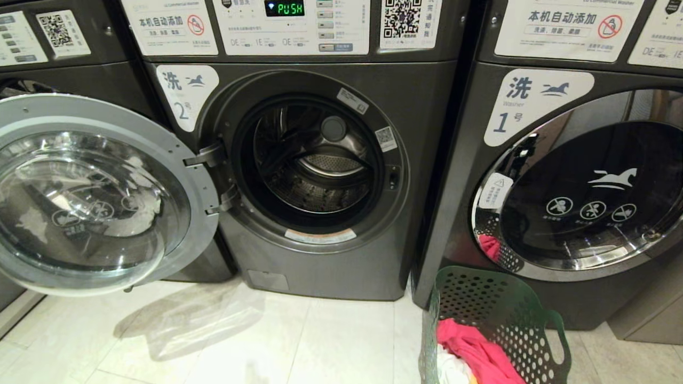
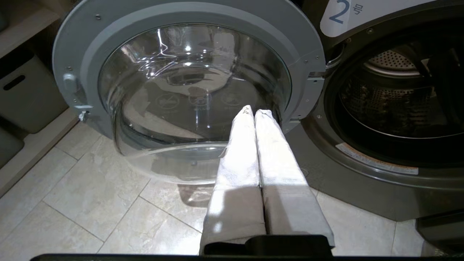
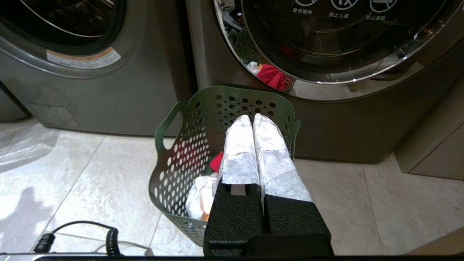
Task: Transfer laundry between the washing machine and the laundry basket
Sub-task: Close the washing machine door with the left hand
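The washing machine [image 1: 320, 176] stands open and empty; laundry [image 1: 475, 352] fills the laundry basket [image 1: 507, 314]; both grippers, left gripper [image 2: 253, 111] and right gripper [image 3: 252, 119], are closed and empty.

Count: three front-load washers in head view: machine 2 [image 1: 320, 176], machine 1 [image 1: 576, 176], and a third [image 1: 48, 58] partly behind the open door [image 1: 90, 192]. One door open, one shut. One green basket [image 1: 496, 325]. Garments in it: at least two, a red-pink one [image 1: 475, 349] and a white one [image 1: 451, 368]. Two grippers: left [image 2: 253, 111], right [image 3: 252, 117].
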Available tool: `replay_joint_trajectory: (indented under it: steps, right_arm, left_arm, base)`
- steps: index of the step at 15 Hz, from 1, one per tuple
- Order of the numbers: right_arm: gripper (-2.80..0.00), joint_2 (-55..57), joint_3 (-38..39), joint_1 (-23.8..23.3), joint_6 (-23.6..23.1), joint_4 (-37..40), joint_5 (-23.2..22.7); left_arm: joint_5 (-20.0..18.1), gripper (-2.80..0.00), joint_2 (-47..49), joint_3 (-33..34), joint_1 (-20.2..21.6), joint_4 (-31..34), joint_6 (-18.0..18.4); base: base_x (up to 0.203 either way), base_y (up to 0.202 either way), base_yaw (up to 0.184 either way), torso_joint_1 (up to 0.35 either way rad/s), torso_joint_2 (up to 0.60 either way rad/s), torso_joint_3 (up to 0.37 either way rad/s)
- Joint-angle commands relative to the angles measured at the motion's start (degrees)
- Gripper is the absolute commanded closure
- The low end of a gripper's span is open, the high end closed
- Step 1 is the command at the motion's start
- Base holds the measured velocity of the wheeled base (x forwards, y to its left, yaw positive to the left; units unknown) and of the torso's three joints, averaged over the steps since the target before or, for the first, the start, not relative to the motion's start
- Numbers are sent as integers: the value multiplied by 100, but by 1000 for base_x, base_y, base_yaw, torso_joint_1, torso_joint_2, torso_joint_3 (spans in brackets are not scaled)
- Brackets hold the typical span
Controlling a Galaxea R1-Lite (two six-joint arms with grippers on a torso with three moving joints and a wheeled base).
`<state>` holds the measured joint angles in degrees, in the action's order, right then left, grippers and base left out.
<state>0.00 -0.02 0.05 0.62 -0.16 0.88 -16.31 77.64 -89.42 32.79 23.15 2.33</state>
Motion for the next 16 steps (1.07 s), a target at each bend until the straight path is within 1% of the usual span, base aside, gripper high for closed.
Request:
replay_joint_trajectory:
  steps: [1, 6, 12, 16]
  right_arm:
    - [0, 9, 2, 4, -1, -2, 0]
    - [0, 9, 0, 4, -1, -2, 0]
    - [0, 9, 1, 4, -1, -2, 0]
    - [0, 9, 2, 4, -1, -2, 0]
  left_arm:
    - [-12, 0, -63, 80, -1, 2, 47]
    - [-21, 0, -184, 306, -1, -3, 42]
    - [-39, 0, -250, 338, -10, 14, 40]
    - [-37, 0, -304, 452, -17, 5, 49]
  base:
    - [0, 0, 0, 0, 0, 0]
    - [0, 0, 0, 0, 0, 0]
    - [0, 0, 0, 0, 0, 0]
    - [2, 176, 0, 0, 4, 1]
